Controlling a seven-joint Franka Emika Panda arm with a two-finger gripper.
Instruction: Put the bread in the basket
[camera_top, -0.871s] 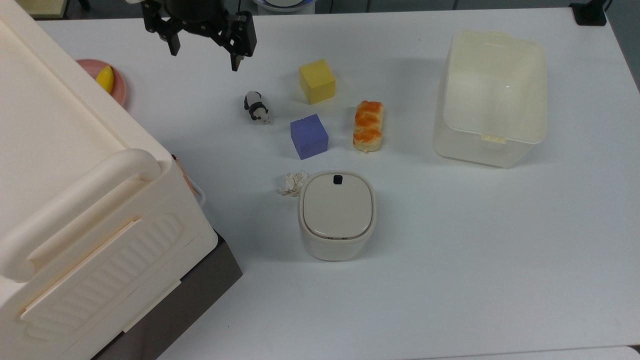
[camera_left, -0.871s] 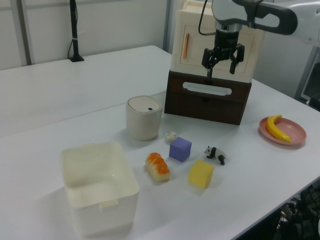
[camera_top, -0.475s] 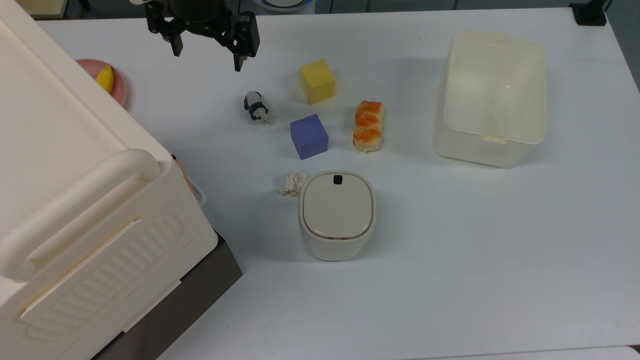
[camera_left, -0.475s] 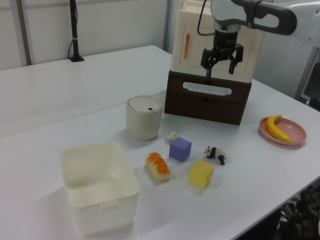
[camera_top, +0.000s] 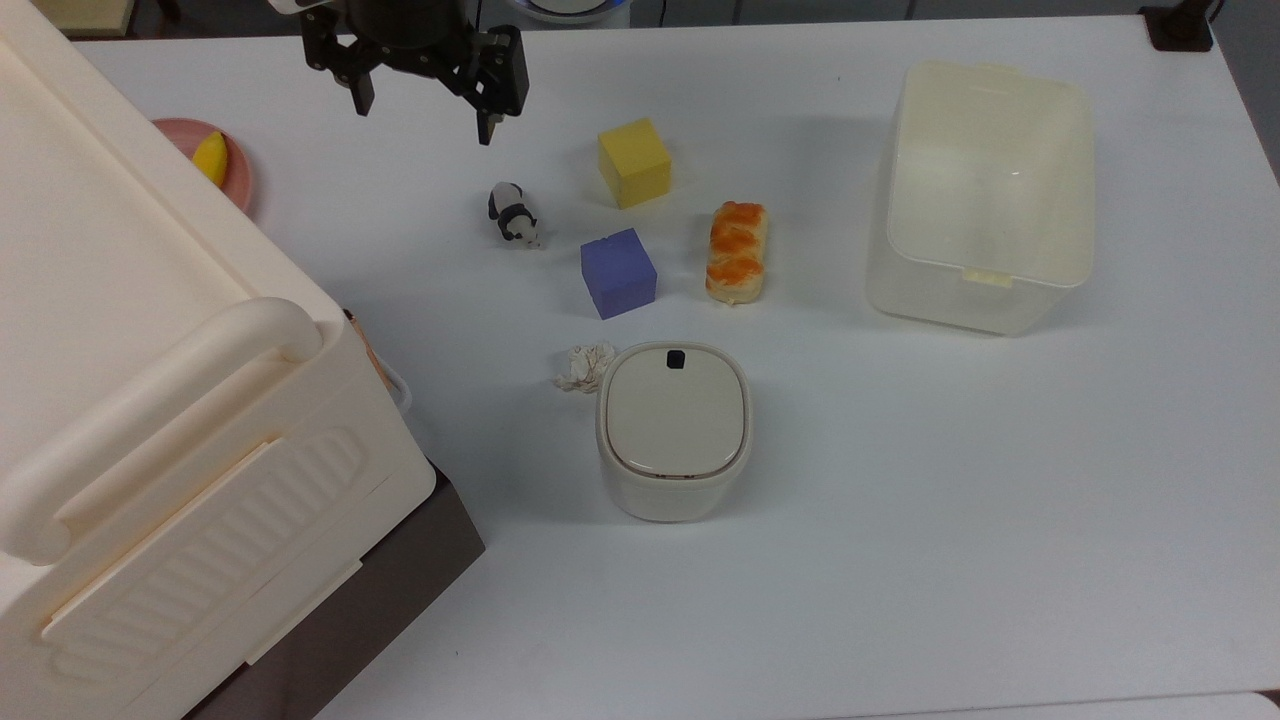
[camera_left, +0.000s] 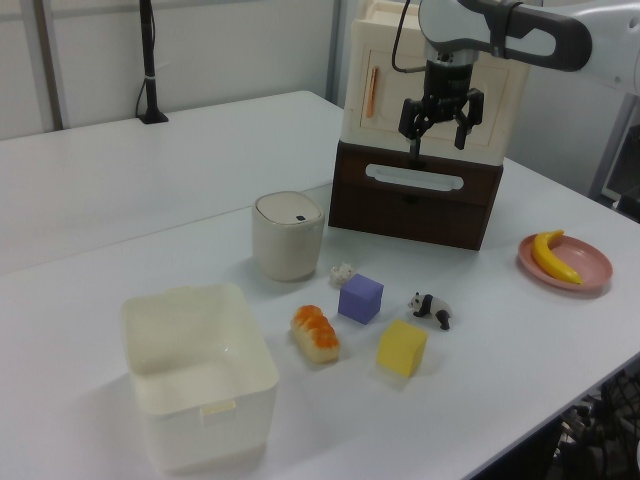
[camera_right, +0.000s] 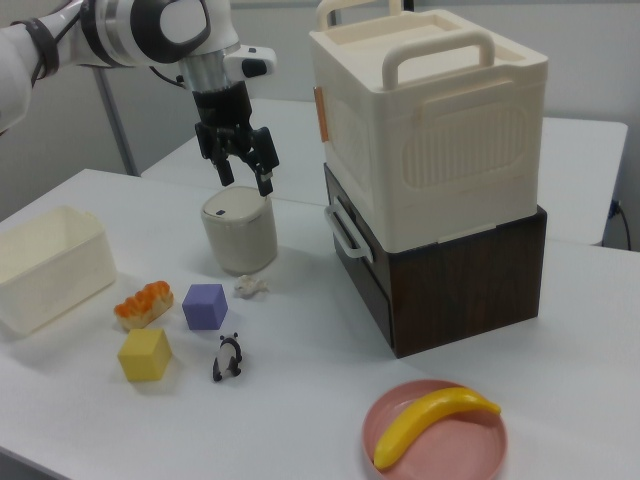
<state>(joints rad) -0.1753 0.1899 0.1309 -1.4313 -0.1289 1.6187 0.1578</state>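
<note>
The bread (camera_top: 737, 251) (camera_left: 315, 333) (camera_right: 144, 303), a small loaf with an orange-brown braided top, lies on the white table between the purple cube and the basket. The basket (camera_top: 982, 195) (camera_left: 197, 372) (camera_right: 48, 266), a cream translucent tub, stands empty at the top view's right. My gripper (camera_top: 425, 118) (camera_left: 436, 137) (camera_right: 246, 175) hangs open and empty high above the table at the top view's upper left, well away from the bread, with its black fingers (camera_top: 489, 110) spread wide.
A yellow cube (camera_top: 634, 162), a purple cube (camera_top: 618, 272), a toy panda (camera_top: 513, 213) and a crumpled white scrap (camera_top: 585, 366) lie near the bread. A lidded round bin (camera_top: 674, 428) stands in front. A big cream crate (camera_top: 150, 400) on a brown box and a pink plate (camera_right: 436, 435) with a banana stand at the top view's left.
The open gripper has shifted slightly toward the top view's right. Nothing on the table has moved.
</note>
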